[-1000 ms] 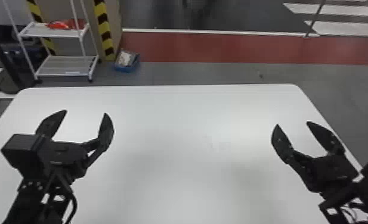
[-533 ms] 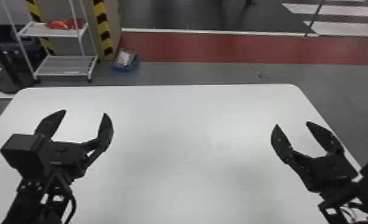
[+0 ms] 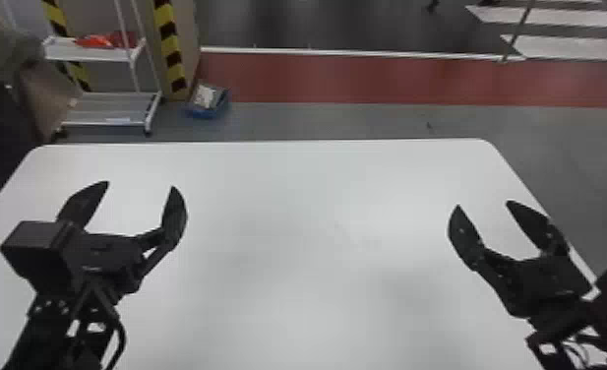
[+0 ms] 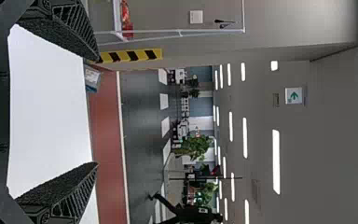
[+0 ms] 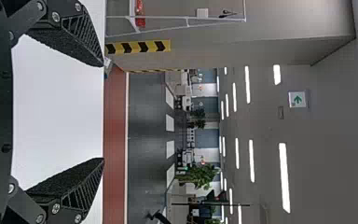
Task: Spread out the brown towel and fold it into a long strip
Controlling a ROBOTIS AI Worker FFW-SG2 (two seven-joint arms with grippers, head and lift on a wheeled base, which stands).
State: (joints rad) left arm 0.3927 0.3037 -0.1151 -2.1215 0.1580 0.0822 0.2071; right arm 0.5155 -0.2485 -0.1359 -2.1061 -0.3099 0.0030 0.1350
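Left gripper (image 3: pixel 140 185): positioned over the left part of the white table (image 3: pixel 292 221). Its two black fingers are spread wide, with the tips well apart and bare tabletop visible between them. The left wrist view (image 4: pixel 97 111) confirms this condition.

Right gripper (image 3: pixel 483 203): positioned over the right part of the table, near the right edge. Its fingers are likewise spread — nothing is pinched between them.

Table: white, flat, with rounded far corners. It extends beneath and between both grippers.

Beyond the far left corner: a blurred brown shape (image 3: pixel 46 98) is located at the left side of the head view, in front of the white shelf unit (image 3: pixel 103 108). It cannot be told whether this is the brown towel.

Shelf unit: stands on the grey floor (image 3: pixel 346 123) behind the table. A red item (image 3: pixel 93 41) lies on its upper shelf. A post with yellow-and-black striping (image 3: pixel 169 49) stands beside the unit; a blue container (image 3: pixel 208 114) holding a pale item rests on the floor near the post.

Outer area: a red floor band (image 3: pixel 341 78) runs across behind the table — white floor markings (image 3: pixel 562 46) lie farther off, to the right.
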